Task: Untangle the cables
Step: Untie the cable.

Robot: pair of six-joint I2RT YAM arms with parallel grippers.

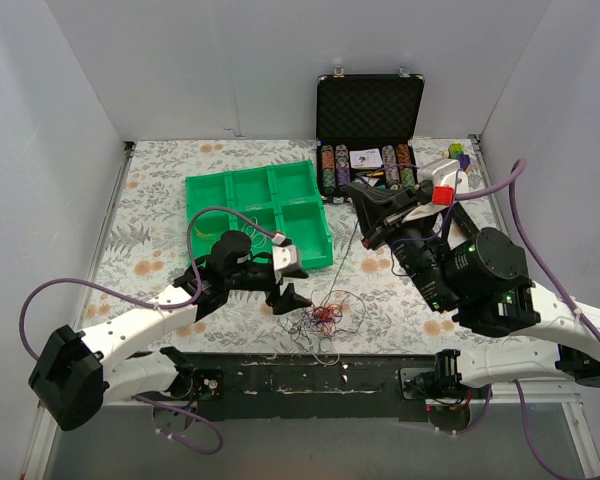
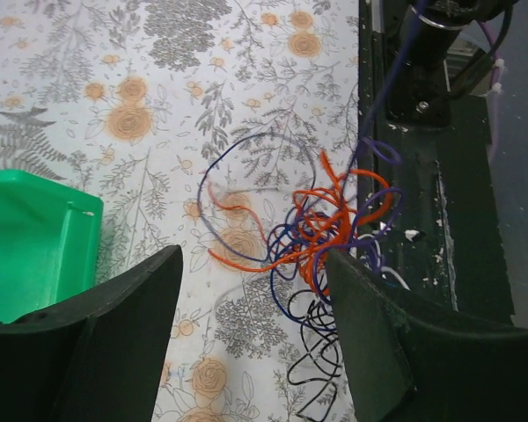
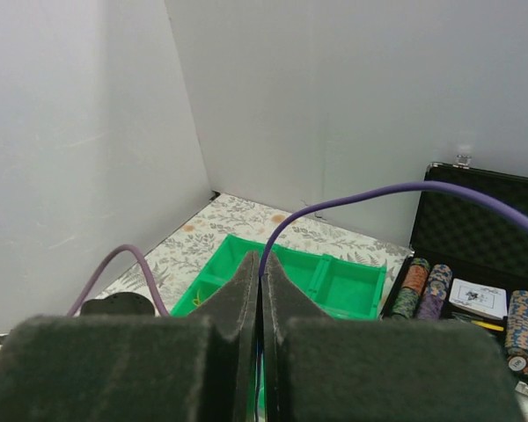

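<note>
The cables are a tangle [image 1: 322, 316] of thin orange, blue, purple, black and white wires on the floral cloth near the front edge. In the left wrist view the tangle [image 2: 326, 230] lies just ahead of my left gripper [image 2: 255, 338], toward its right finger [image 2: 396, 352]. My left gripper [image 1: 292, 278] is open and empty, low, just left of the tangle. My right gripper [image 1: 366, 228] is raised above and right of it. It is shut [image 3: 262, 268] on one thin blue-purple cable [image 3: 352, 199], which runs taut down to the tangle.
A green compartment tray [image 1: 260, 215] sits behind my left gripper, also in the left wrist view [image 2: 26, 237] and the right wrist view [image 3: 334, 281]. An open black case of poker chips [image 1: 370, 130] stands at the back. A black rail [image 2: 422, 176] borders the table's front edge.
</note>
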